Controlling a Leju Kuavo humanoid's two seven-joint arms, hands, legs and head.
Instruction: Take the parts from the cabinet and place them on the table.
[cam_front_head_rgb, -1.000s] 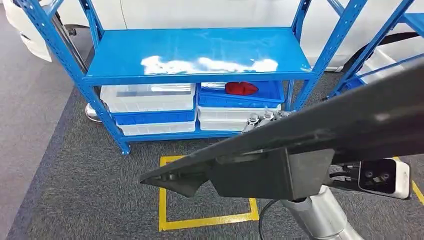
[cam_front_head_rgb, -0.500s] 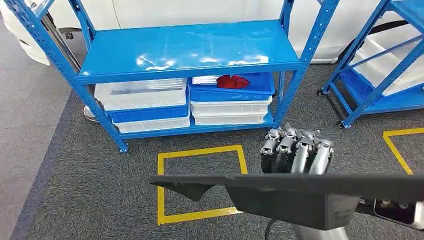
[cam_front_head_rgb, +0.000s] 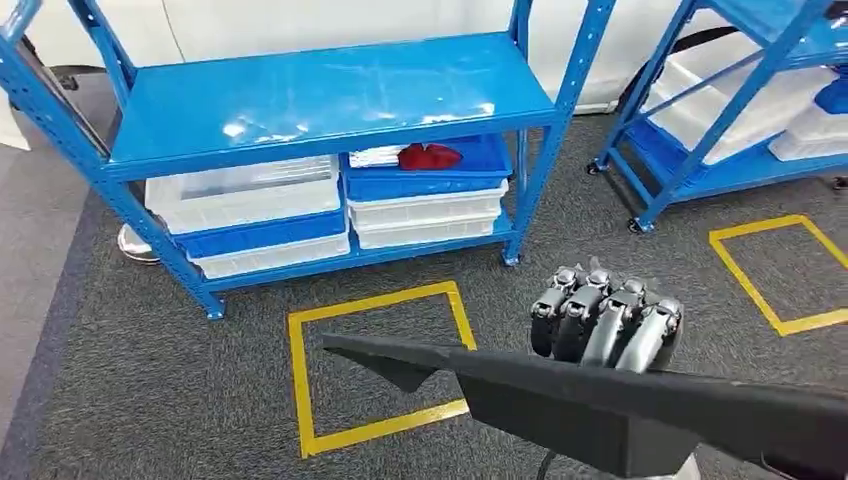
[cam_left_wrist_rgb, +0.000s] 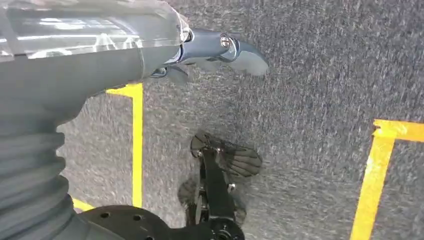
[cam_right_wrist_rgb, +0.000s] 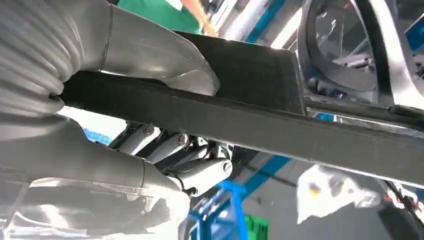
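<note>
Before blue cabinet, black part in right hand.

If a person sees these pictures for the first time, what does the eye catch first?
First, the long black part stretching across the foreground, gripped by the right hand. Behind it stands the bright blue shelf rack, with a red object in a blue bin on its lower level. A yellow taped square marks the grey carpet.

Your long black part hangs over open carpet; ahead, the blue cabinet blocks passage.
</note>
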